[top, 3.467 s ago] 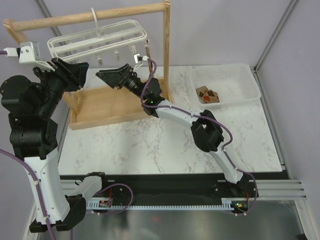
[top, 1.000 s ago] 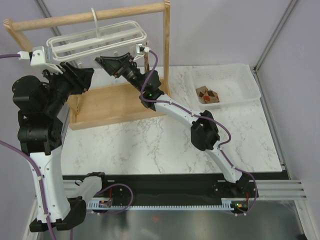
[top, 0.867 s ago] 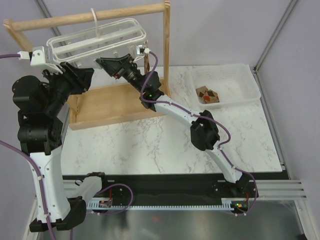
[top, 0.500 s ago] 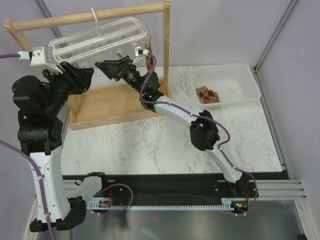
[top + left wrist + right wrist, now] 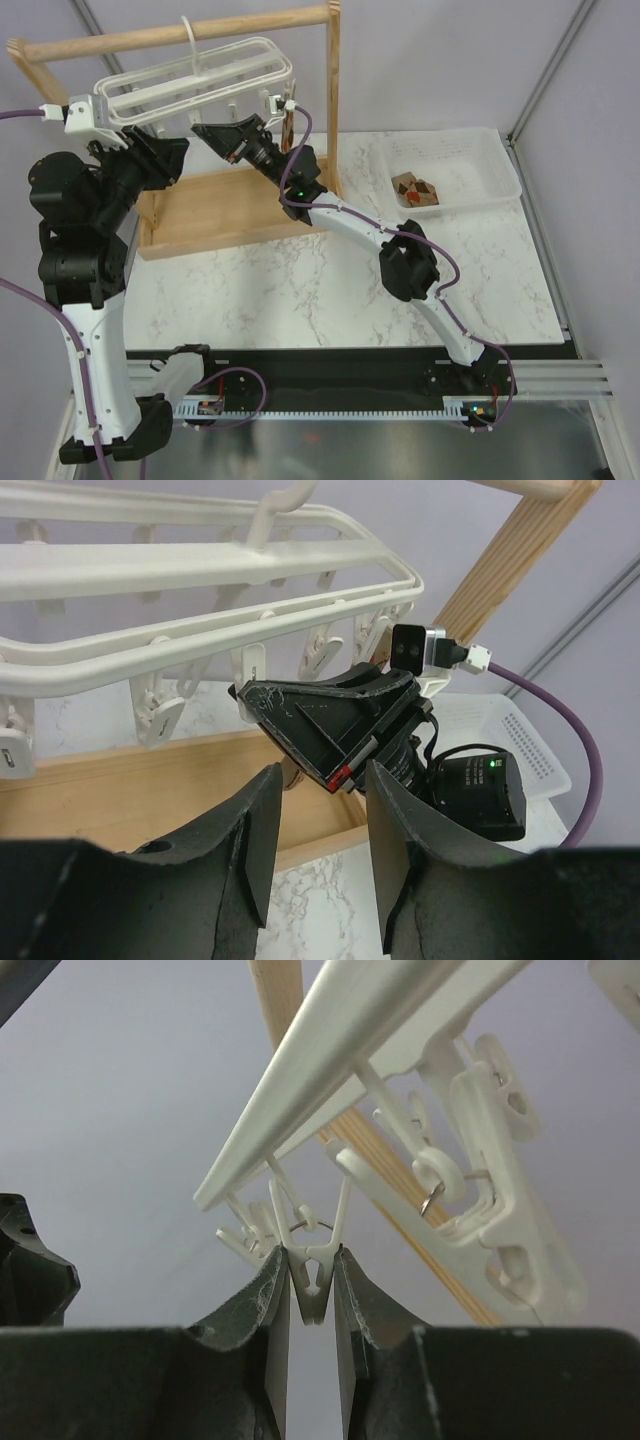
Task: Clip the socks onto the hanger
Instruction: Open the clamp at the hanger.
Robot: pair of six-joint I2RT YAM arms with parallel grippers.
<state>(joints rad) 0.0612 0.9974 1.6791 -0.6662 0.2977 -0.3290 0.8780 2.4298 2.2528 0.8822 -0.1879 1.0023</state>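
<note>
The white hanger [image 5: 190,80] hangs by its hook from the wooden rack's top bar, with clips dangling under it. My right gripper [image 5: 212,130] reaches up beneath it. In the right wrist view its fingers press both sides of one small white clip [image 5: 313,1278]. My left gripper [image 5: 165,150] hovers near the hanger's left end, open and holding nothing [image 5: 320,820]. One patterned sock [image 5: 415,190] lies in the white basket. A dark patterned strip [image 5: 291,125], apparently another sock, hangs by the hanger's right end.
The wooden rack [image 5: 333,110] stands at the back left, and its base board [image 5: 220,210] lies on the marble table. The white basket [image 5: 500,170] sits at the back right. The right arm's purple cable [image 5: 300,125] loops beside the rack post.
My right gripper closed on the clip. The hanger rocked slightly and settled back. The left gripper narrowed a little and barely moved.
</note>
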